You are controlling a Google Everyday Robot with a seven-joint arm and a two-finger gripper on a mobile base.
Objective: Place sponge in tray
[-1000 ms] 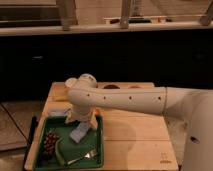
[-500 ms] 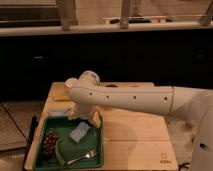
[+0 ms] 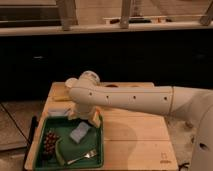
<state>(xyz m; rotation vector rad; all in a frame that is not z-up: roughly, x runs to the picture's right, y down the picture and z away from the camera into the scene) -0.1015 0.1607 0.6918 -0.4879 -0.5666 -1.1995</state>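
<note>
Table: the wooden table fills the lower picture, against a dark wall.
Arm: my white arm reaches in from the right, bent down at the wrist over the tray's far edge. Over the last second the wrist has risen a little and drifted right.
Tray: the dark green tray sits at the table's front left corner and has not shifted.
Gripper: the gripper hangs at the tray's far right corner, just beside the sponge. I cannot tell how far the claw is open, nor whether it touches the foam.
Sponge: the sponge lies flat on the tray floor, mid-tray, in the same spot while the arm has moved.
Neighbours: a dark red cluster and a fork share the tray, clear of the sponge.
Meaning: I read the placement as done, the sponge resting on its own, with only the arm left to pull clear.
</note>
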